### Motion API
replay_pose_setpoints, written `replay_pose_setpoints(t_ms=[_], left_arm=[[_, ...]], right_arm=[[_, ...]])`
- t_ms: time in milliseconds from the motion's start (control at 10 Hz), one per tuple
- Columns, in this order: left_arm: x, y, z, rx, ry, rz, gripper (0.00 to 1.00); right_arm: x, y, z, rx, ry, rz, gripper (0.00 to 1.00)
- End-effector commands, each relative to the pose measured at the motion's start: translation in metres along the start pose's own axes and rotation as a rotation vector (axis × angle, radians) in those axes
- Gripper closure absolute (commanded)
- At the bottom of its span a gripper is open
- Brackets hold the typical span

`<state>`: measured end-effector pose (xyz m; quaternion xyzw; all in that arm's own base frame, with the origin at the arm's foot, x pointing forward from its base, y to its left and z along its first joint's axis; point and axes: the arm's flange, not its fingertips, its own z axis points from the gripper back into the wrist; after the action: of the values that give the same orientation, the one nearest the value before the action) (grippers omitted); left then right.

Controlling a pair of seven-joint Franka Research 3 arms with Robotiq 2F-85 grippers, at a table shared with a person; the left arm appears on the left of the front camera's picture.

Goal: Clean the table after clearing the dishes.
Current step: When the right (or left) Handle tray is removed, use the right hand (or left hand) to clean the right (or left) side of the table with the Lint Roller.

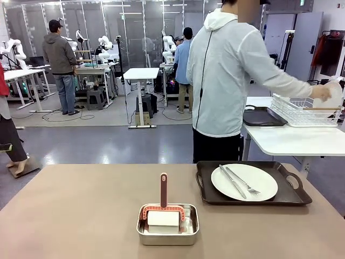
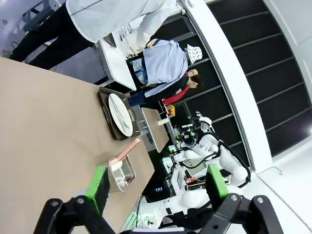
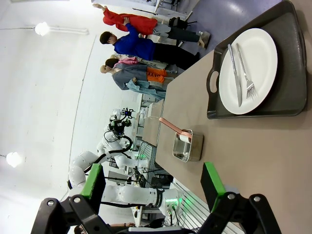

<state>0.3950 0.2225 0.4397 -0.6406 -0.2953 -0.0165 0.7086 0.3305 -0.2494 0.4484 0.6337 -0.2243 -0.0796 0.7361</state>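
Cutlery [image 1: 233, 182] lies diagonally on the plate [image 1: 262, 177]; tray [image 1: 292, 195] runs left-right.

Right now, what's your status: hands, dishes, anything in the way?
Left gripper and right gripper open, empty. One plate with cutlery on its tray, on the table. Person holds another plate at the rack. Steel pan at near edge.

Front camera well above table [image 1: 70, 216], facing person [image 1: 226, 81]; rolled wrist cameras high, all sharing tray [image 1: 291, 197], pan [image 1: 167, 239].
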Motion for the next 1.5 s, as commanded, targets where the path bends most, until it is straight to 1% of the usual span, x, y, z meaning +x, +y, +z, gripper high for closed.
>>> replay_pose_setpoints(t_ms=[0, 1400], left_arm=[[-0.0038, -0.0043, 0.0006, -0.001, 0.002, -0.001, 0.00], [-0.0038, -0.0043, 0.0006, -0.001, 0.002, -0.001, 0.00]], right_arm=[[-0.0009, 0.0029, 0.0012, 0.005, 0.001, 0.007, 0.00], [-0.0009, 0.0029, 0.0012, 0.005, 0.001, 0.007, 0.00]])
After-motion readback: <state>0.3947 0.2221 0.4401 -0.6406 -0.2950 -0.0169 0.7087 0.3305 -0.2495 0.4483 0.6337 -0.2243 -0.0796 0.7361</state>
